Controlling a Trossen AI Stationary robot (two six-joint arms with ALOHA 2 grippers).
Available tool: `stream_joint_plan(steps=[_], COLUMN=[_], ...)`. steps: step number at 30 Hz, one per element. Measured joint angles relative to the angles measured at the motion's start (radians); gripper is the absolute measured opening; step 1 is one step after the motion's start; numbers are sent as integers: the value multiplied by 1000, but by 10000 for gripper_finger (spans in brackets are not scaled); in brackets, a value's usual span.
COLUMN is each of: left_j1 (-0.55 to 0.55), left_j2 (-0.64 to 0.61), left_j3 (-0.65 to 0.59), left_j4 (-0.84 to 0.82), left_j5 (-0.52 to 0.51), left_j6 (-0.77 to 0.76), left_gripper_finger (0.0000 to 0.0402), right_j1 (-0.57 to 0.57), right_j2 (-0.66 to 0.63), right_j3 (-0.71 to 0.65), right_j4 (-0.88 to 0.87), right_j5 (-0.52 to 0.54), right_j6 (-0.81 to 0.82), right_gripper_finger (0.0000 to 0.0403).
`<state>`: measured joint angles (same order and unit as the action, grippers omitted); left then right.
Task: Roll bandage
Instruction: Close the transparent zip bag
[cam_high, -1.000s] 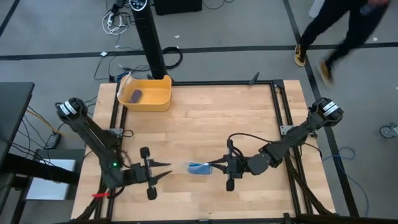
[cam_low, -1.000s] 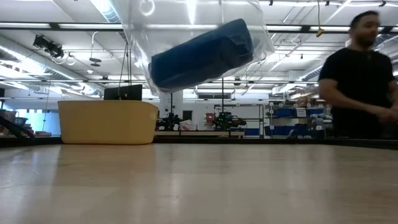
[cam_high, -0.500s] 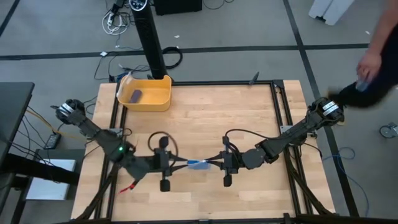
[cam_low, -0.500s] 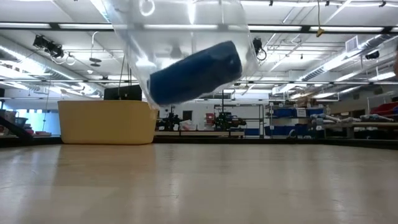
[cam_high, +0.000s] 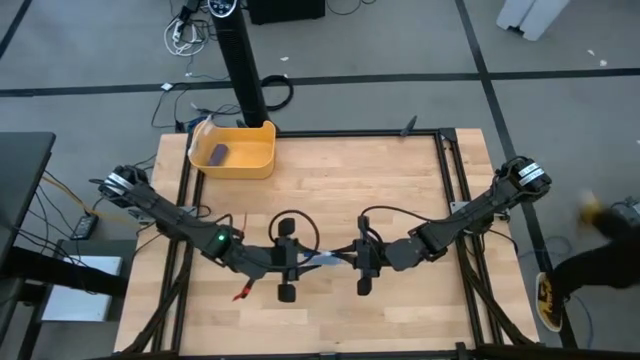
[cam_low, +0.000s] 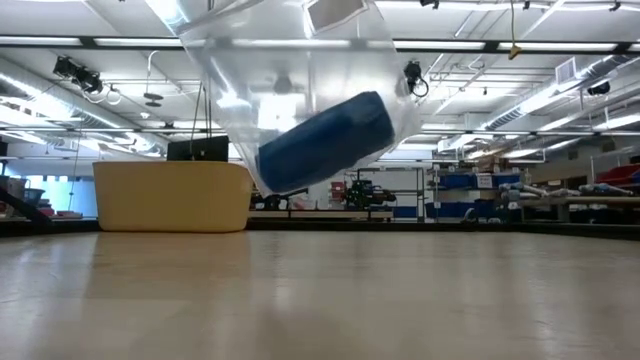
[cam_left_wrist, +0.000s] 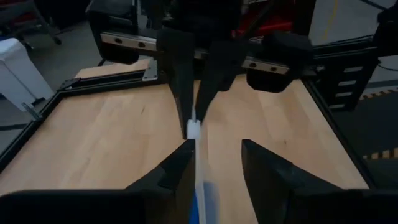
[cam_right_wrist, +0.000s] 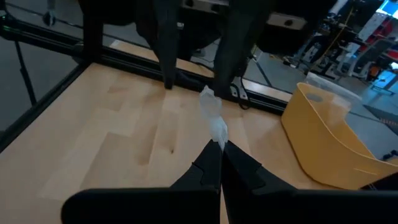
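The bandage (cam_low: 325, 140) is a bright blue roll lying tilted in the bottom of a clear plastic bag (cam_low: 300, 80). The bag hangs clear above the middle of the table's near half (cam_high: 322, 262). My right gripper (cam_high: 338, 260) is shut on the bag from the table's right. My left gripper (cam_high: 306, 262) faces it from the left and is open. In the left wrist view the bag's upper edge (cam_left_wrist: 194, 132) stands between the left gripper's (cam_left_wrist: 217, 146) fingers, close to one of them, with blue (cam_left_wrist: 202, 199) showing below. My right gripper pinches the bag's crumpled upper plastic (cam_right_wrist: 214, 127) between its two shut fingertips (cam_right_wrist: 208, 163). The fingers come nearly level from the table's right. The bag hangs below them, lifted clear of the table, with the roll tilted inside. My left gripper: I cannot tell whether its finger (cam_left_wrist: 183, 163) touches the bag's edge beside it.
A yellow bin (cam_high: 240, 150) stands at the far left of the table with a small dark purple block (cam_high: 220, 153) in it; it also shows in the low view (cam_low: 172, 195). A black post (cam_high: 243, 70) rises behind it. Bare wood lies around the grippers.
My left gripper has swung toward the table's right and a little toward its far edge. It has closed in on the bag until its fingers stand at the bag's edge. The bag has swayed a little under my right gripper, and the roll has shifted slightly inside it.
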<state>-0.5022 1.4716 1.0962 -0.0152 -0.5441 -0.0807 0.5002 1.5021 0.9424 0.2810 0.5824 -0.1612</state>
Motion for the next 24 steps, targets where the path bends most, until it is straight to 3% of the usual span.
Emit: stream_joint_plan(steps=[5,15,24], left_j1=[11,46,60], left_j2=[29,54,67], left_j3=[0,0,0], left_j4=[59,81,131], left_j5=[-22,-19,0], left_j6=[25,21,26], left_gripper_finger=[156,158,119], right_j1=[0,0,0], right_j2=[0,0,0], right_j3=[0,0,0], right_j4=[-1,2,6], right_j5=[0,-1,-1], right_j6=[-6,-16,-21], right_gripper_finger=[0,0,0])
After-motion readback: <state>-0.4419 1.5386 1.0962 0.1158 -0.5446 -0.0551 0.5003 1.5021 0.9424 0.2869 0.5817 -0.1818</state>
